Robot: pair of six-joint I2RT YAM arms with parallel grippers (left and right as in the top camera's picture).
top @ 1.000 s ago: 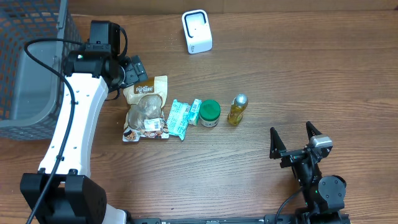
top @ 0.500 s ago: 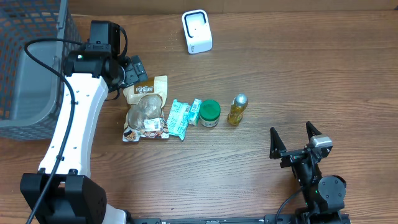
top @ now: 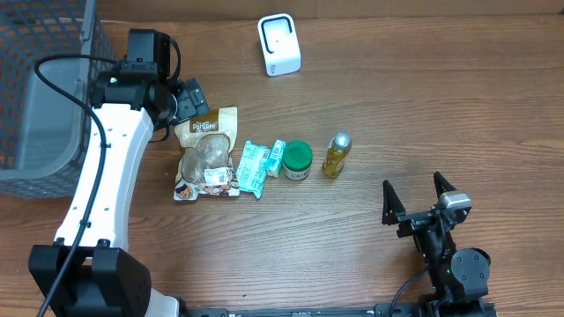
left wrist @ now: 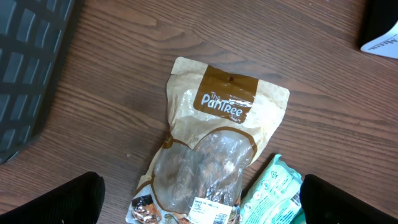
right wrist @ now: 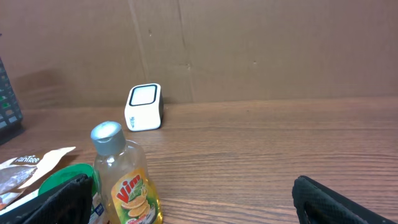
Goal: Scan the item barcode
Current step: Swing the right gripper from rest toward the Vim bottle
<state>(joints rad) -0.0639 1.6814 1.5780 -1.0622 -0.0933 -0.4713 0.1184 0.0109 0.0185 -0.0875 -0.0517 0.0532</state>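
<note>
Several items lie in a row mid-table: a tan snack pouch [top: 207,154] with a white barcode label [left wrist: 208,210] at its lower end, a teal packet [top: 256,167], a green-lidded jar [top: 297,160] and a yellow Vim bottle [top: 336,155]. The white scanner [top: 279,44] stands at the back. My left gripper [top: 183,106] hangs open above the pouch [left wrist: 211,137], holding nothing; its fingertips [left wrist: 68,199] frame the pouch's lower half. My right gripper [top: 414,198] rests open near the front right, facing the bottle [right wrist: 127,180] and scanner [right wrist: 144,107].
A grey mesh basket [top: 44,88] fills the back left corner; its wall [left wrist: 28,68] shows left of the pouch. A cardboard wall [right wrist: 249,43] backs the table. Bare wood lies between the bottle and my right gripper.
</note>
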